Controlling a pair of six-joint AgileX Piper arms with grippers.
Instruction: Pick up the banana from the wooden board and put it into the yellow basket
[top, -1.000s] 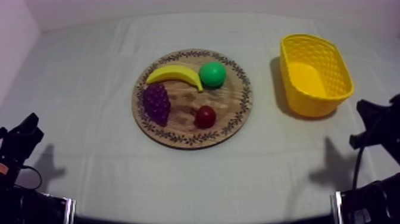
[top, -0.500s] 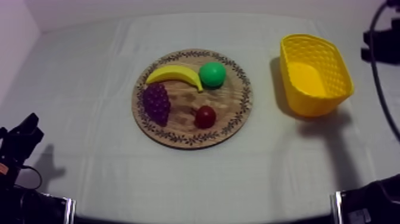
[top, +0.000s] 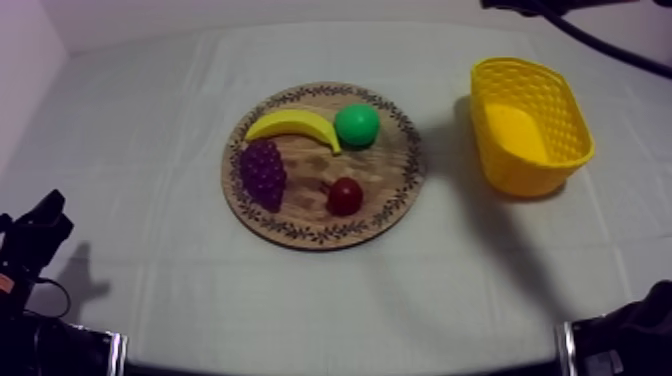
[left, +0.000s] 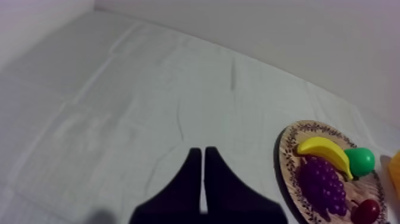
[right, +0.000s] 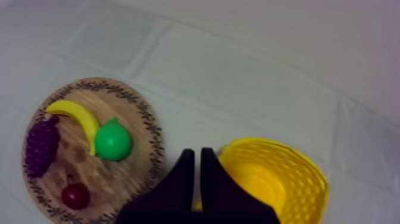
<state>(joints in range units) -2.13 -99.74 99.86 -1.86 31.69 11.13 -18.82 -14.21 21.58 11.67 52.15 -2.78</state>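
Note:
The yellow banana (top: 293, 125) lies on the far left part of the round wooden board (top: 402, 190), next to a green pear (top: 357, 125). At the right of the table stands the yellow basket (top: 530, 125), with nothing inside. My right gripper (right: 196, 156) is shut on nothing and hovers high, between the board and the basket (right: 280, 179); the banana (right: 77, 116) is well off to its side. My left gripper (left: 202, 156) is shut too, low at the table's near left (top: 42, 222), far from the banana (left: 326, 154).
Purple grapes (top: 262, 172) and a small red fruit (top: 345, 196) share the board's near half. My right arm (top: 575, 12) crosses the top view's upper right edge, and its shadow falls on the cloth between board and basket.
My right arm has swung up from the table's near right to high beyond the basket. The left arm and all the fruit have stayed put.

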